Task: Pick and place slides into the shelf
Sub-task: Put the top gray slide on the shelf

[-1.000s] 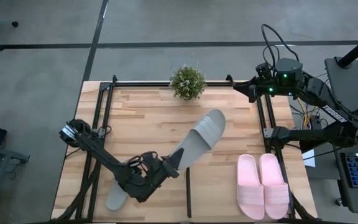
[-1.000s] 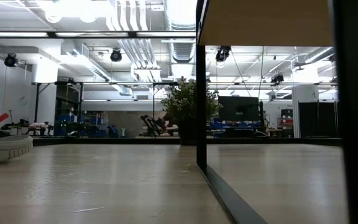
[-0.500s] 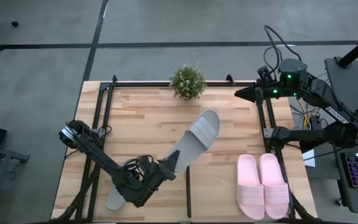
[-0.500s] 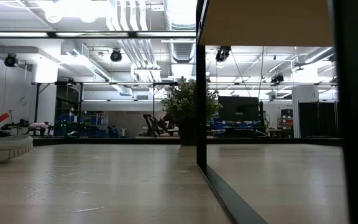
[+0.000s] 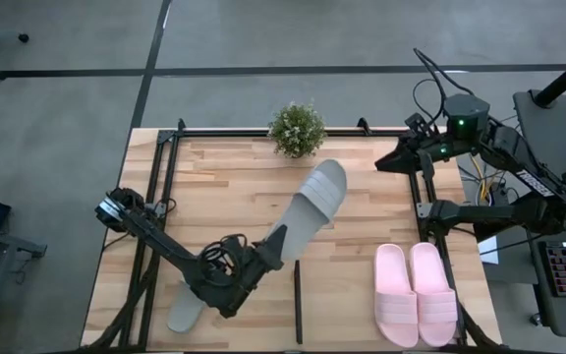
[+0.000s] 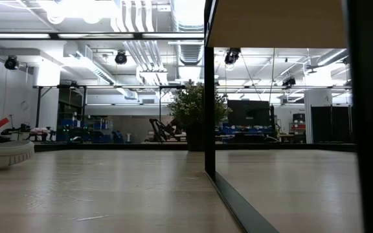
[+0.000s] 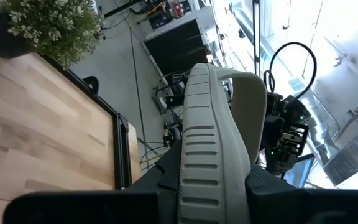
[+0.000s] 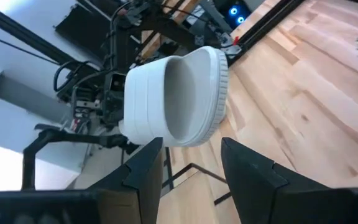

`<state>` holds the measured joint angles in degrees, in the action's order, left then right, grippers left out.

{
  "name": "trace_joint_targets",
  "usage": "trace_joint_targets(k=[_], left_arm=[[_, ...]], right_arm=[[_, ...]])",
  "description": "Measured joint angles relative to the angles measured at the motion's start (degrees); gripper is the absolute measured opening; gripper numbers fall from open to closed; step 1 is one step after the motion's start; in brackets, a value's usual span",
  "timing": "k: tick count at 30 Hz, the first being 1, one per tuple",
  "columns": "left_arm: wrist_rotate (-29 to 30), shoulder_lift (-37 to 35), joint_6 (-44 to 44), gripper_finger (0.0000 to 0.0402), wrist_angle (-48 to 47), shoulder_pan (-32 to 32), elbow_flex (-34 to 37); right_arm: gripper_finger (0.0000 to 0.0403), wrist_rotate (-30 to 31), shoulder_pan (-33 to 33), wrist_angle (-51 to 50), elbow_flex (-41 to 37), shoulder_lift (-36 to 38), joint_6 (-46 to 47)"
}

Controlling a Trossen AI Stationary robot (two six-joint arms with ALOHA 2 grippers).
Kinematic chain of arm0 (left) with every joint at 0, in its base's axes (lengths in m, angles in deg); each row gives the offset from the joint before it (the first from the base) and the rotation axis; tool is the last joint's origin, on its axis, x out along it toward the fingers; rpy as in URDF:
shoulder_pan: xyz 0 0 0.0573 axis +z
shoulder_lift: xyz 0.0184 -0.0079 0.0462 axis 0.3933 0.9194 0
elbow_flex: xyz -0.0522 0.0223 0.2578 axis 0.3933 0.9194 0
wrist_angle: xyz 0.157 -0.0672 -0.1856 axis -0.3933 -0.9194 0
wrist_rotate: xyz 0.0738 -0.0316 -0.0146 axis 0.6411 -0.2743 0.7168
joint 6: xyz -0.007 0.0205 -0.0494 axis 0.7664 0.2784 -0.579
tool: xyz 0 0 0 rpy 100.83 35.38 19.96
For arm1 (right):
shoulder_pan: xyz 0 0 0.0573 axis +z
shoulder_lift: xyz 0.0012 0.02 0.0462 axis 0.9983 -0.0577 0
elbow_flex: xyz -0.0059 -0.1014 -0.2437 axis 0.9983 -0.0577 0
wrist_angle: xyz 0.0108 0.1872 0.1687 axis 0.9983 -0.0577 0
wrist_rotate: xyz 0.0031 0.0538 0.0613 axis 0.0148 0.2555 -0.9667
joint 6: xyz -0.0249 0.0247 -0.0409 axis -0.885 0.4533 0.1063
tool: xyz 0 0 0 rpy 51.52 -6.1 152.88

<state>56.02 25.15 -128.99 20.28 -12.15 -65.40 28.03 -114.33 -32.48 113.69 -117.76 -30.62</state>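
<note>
My left gripper [image 5: 266, 258] is near the middle of the table, shut on a grey-green slide [image 5: 308, 211] that reaches away toward the plant. The slide also stands in the middle of the left wrist view [image 7: 211, 118]. The second grey-green slide [image 5: 185, 311] lies flat on the table under my left arm and shows at the low view's left edge [image 6: 2, 154]. The pink pair [image 5: 416, 293] lies side by side on the shelf panel [image 5: 347, 307], which has a black strip [image 5: 298, 295]. My right gripper [image 5: 389, 158] is open at the far right, pointing at the held slide's free end [image 8: 179, 93]. My left gripper pinches the grey-green slide's heel end [image 7: 207, 177] between its two fingers [image 7: 166, 180], with the ridged sole edge toward the wrist camera. The fingers reach slanting from the near left, along the slide's length. The slide is lifted clear, its strap end [image 5: 324, 187] sticking out beyond the fingers.
A small potted plant [image 5: 297, 129] stands at the far edge's middle. Black frame rails [image 5: 165, 177] run along the table's left and right sides [image 5: 423, 197]. In the low view a black post [image 6: 209, 97] and the shelf's underside [image 6: 277, 22] show. Bare planks lie at the far left.
My left gripper has swung the held slide a little, so its free end now lies slightly nearer the table's left. My right gripper has moved a little toward the near edge and turned toward the slide's free end. The other slides have stayed put.
</note>
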Motion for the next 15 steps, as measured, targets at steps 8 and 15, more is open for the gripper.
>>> trace_joint_targets(k=[8,15], left_arm=[[-3.6,0.0,0.2,0.0042,-0.1,0.1,-1.8],[-6.4,0.0,3.2,0.0042,-0.1,0.1,-3.1]], right_arm=[[0.0153,-0.9,0.0,5.5,-4.0,0.0,1.8],[0.0153,-3.6,0.0,16.3,-9.6,0.1,6.9]])
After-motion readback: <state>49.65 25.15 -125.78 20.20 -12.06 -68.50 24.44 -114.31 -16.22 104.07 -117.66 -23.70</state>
